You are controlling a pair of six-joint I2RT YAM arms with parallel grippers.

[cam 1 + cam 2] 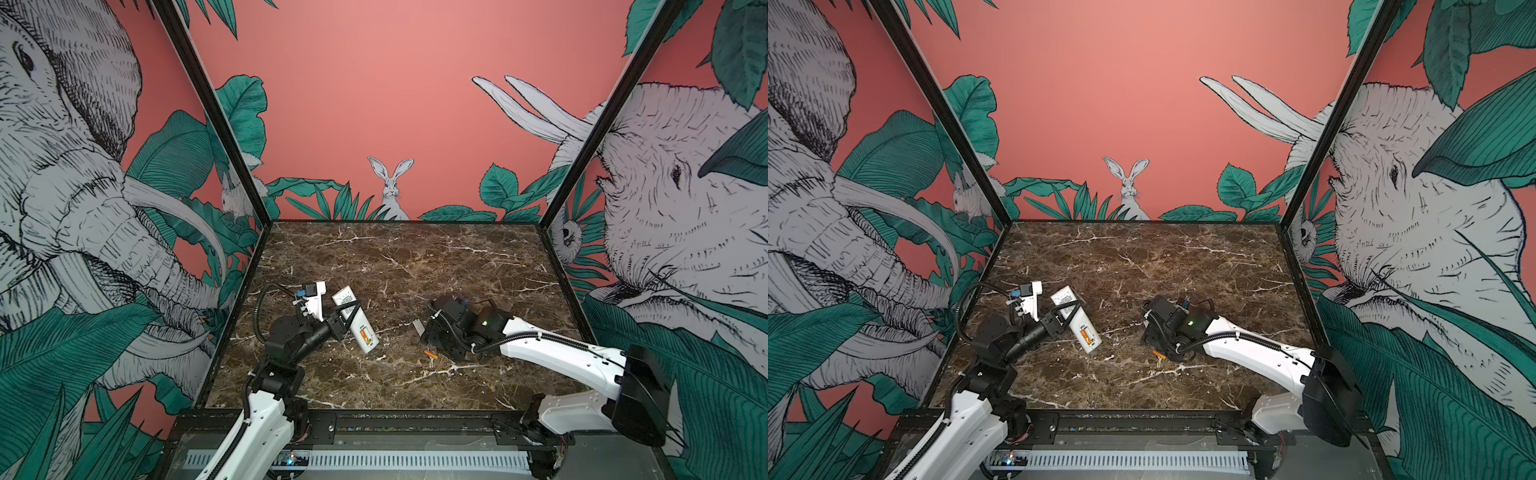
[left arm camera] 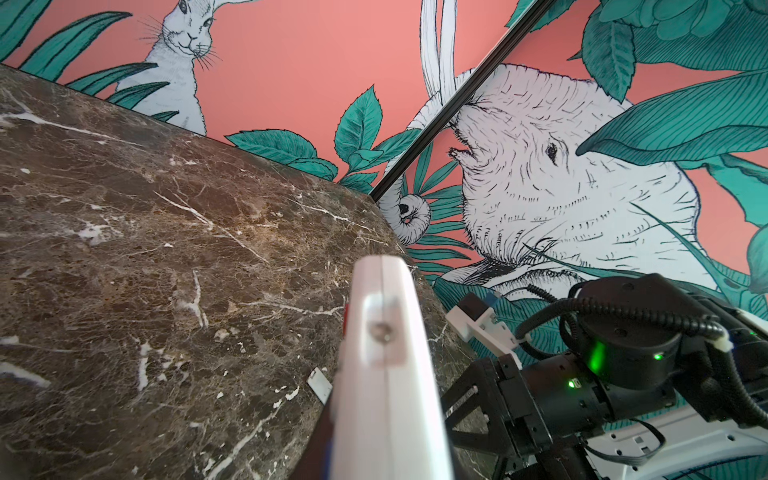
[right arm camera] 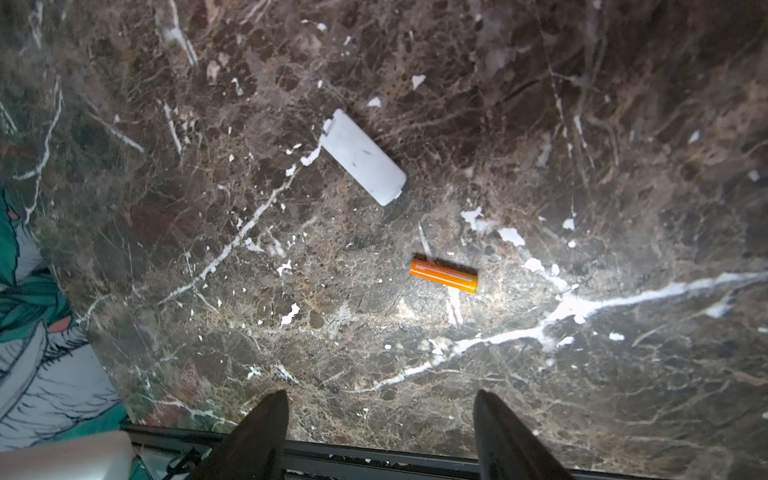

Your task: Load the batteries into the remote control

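Left gripper [image 1: 350, 310] is clamped across the remote [image 1: 356, 322], jaws tight on its long sides, left of the desk's [image 1: 415, 257] middle. The remote's plain back faces up with the compartment open. Inside it is a seated battery [image 1: 363, 333], orange, at the end nearer the front edge (whether the remote touches the desk, I cannot tell). Over to the right gripper [image 3: 381, 392]: fingers spread wide apart, poised above the middle of the desk. Under it the loose battery [image 3: 443, 276] lies flat, toward the front edge. The cover [image 3: 363, 157] lies flat near it on the back-edge side, not touching it.
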